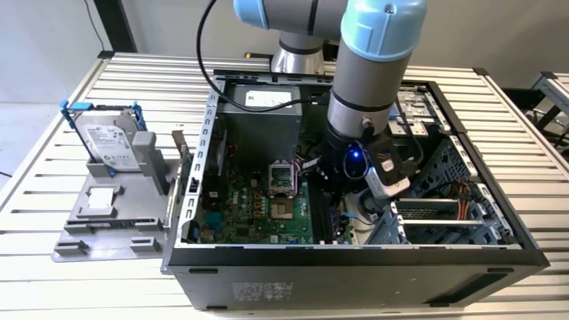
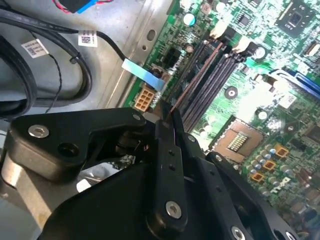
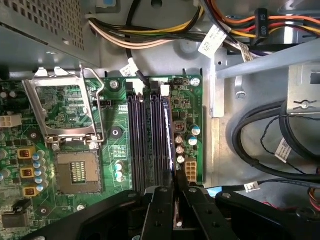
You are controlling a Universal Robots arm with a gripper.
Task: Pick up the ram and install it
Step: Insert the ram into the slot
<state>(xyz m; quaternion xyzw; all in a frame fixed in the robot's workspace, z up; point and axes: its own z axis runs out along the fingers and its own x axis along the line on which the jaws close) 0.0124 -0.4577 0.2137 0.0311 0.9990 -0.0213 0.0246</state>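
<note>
Insertion is the step in hand: the arm has its hand [image 1: 348,179] down inside the open computer case [image 1: 356,257], and in both wrist views the fingers [image 3: 162,210] are clamped narrow on the ram [image 2: 192,85], which shows edge-on as a thin strip running out over the black memory slots [image 3: 145,140] near the motherboard's [image 2: 260,95] edge. Whether the stick is already seated I cannot tell; to my eye it sits in line with the outermost slot. Finishing the job calls for a straight, even push with the stick kept upright, since a tilt could jam it.
</note>
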